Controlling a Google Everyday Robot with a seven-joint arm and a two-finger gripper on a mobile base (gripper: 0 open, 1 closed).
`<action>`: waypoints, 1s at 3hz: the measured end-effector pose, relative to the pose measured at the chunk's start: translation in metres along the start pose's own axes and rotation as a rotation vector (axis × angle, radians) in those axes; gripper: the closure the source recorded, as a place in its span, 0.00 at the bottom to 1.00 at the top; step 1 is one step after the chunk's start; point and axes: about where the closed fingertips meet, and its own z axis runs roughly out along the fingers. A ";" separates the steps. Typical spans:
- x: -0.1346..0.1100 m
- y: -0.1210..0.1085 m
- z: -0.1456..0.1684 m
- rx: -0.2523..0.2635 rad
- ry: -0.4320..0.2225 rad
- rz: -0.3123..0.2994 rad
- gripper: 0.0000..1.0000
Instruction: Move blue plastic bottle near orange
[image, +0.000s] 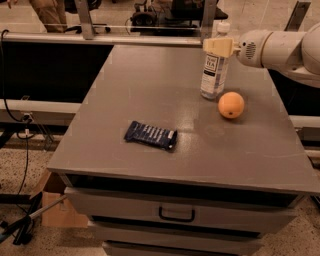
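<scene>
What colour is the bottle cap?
White cap, camera view; gripper at the neck of the blue plastic bottle.

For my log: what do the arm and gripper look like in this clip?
The arm is glossy white, built of rounded, bulbous segments, with a round patch of small holes at its wrist end. The gripper, at the neck of the blue plastic bottle near the table's far right, is a pale cream, blocky part. No cables or lettering show.

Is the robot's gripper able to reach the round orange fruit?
Probably yes: the gripper is at the top of the tall clear plastic bottle, and the orange sits uncovered beside it.
</scene>
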 end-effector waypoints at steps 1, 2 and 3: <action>0.000 0.000 0.000 0.000 0.000 0.000 0.36; 0.000 0.000 0.000 0.000 0.000 0.000 0.12; 0.003 0.013 -0.005 0.013 0.018 -0.027 0.00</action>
